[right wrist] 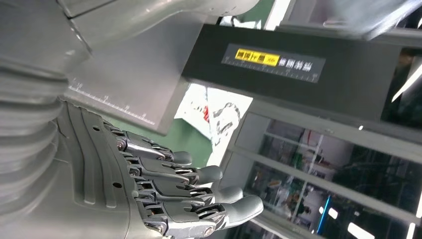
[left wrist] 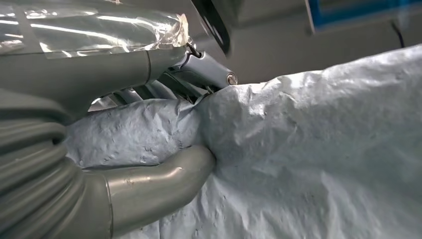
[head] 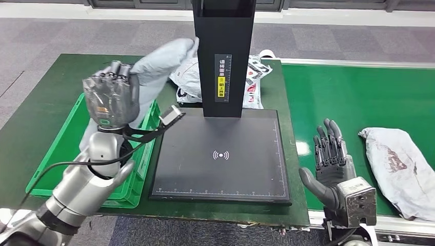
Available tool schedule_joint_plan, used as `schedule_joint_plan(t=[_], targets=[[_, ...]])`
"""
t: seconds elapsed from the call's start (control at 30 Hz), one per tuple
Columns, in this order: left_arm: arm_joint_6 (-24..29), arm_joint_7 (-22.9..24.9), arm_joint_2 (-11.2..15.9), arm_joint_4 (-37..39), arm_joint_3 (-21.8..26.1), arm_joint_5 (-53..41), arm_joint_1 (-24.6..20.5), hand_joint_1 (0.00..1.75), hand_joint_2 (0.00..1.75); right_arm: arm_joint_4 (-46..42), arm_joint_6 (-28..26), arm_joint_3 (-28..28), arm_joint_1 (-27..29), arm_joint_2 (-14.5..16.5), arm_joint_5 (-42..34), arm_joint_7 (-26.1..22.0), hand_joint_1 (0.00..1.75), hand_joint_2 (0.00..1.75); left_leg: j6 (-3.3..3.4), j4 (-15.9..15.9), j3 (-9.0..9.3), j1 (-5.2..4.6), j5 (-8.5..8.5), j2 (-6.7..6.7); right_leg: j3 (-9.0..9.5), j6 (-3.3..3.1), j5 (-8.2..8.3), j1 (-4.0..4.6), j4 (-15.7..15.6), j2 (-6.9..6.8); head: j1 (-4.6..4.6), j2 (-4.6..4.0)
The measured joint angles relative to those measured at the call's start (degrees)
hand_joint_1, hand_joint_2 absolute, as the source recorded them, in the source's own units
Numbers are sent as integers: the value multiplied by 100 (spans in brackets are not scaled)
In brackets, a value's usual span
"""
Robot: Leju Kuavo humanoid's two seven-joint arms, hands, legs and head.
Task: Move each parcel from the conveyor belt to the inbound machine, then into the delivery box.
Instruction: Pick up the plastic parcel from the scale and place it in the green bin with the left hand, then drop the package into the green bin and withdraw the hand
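From the head view, the left hand [head: 110,97] holds a grey bag [head: 156,66] up in the air, over the green box [head: 61,148] beside the black scanner [head: 223,154]. The right hand [head: 331,159] is open over the green belt [head: 349,92], near another bag [head: 397,164]. Up close at the left wrist, the thumb [left wrist: 159,181] squeezes the grey bag. At the right wrist, the fingers [right wrist: 199,194] are spread apart and hold nothing.

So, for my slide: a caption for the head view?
Left hand holds a grey parcel above the green crate.
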Motion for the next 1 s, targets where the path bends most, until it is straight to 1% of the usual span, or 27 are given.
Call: schedule_joint_plan(t=[0.13,0.2,0.27,0.37,0.5,0.6,0.7,0.73,0.77,0.83,0.87,0.9,1.0], targets=[[89,62,531,-432,122,0,-22,175,175,3,-40,-33,25,0,-1,-49,0,175,0,0,0,0,0,0,-2,-3,-2,0,0,0,-1,0],[173,21,712,-569,254,0,17,175,175,3,-75,-39,28,0,-4,-62,0,175,0,-1,0,0,0,0,-1,-4,-3,0,0,-1,0,0],[250,-89,838,-671,434,0,95,175,175,3,-112,-48,40,0,-16,-72,0,175,0,-1,0,0,0,1,-2,-4,-3,0,0,0,-1,0],[197,-148,977,-794,762,0,219,175,175,3,-169,-84,84,-1,-57,-78,0,175,0,-1,0,0,0,2,-3,-4,-3,1,0,0,-1,0],[-229,51,1141,-830,971,0,248,175,175,-5,-273,-127,164,-2,-102,-67,0,175,0,-1,0,1,0,0,-3,-5,-3,2,0,-1,1,0],[-523,74,1181,-777,1057,0,251,175,175,-28,-290,-139,216,-2,-110,-50,0,175,0,0,0,0,0,1,-4,-5,-3,1,0,-1,-1,0],[-934,57,1134,-600,1083,0,256,175,175,-46,-250,-144,231,-2,-113,-38,0,175,0,0,1,-1,0,1,-5,-4,-3,-1,-1,-1,0,0],[-1128,4,1079,-496,1089,0,262,137,175,-50,-225,-151,233,-2,-113,-34,0,175,0,0,1,-2,0,0,-4,-4,-3,-1,-1,-1,0,0],[-1356,-95,1003,-366,1107,0,275,93,175,-53,-197,-158,234,-2,-110,-30,0,175,0,0,1,-2,0,-1,-3,-4,-3,-2,-1,-2,0,0],[-1909,-445,789,-27,1221,0,319,6,175,-54,-127,-171,231,-2,-97,-20,0,175,0,0,1,-3,0,-1,-1,-4,-2,-2,-1,-2,0,0],[-2165,-630,672,173,1315,0,345,0,175,-54,-89,-174,226,-2,-84,-18,0,175,0,0,1,-3,0,3,-3,-6,-1,-2,-1,0,0,0],[-2369,-803,555,390,1427,0,364,0,175,-54,-52,-178,219,-2,-73,-15,0,175,0,0,1,-3,0,6,-5,-8,1,-2,-1,3,0,0],[-2701,-1199,253,1065,1806,0,383,0,175,-51,19,-211,194,-2,-55,-7,0,175,0,0,1,-2,0,14,-9,-11,5,-1,-1,11,1,0]])
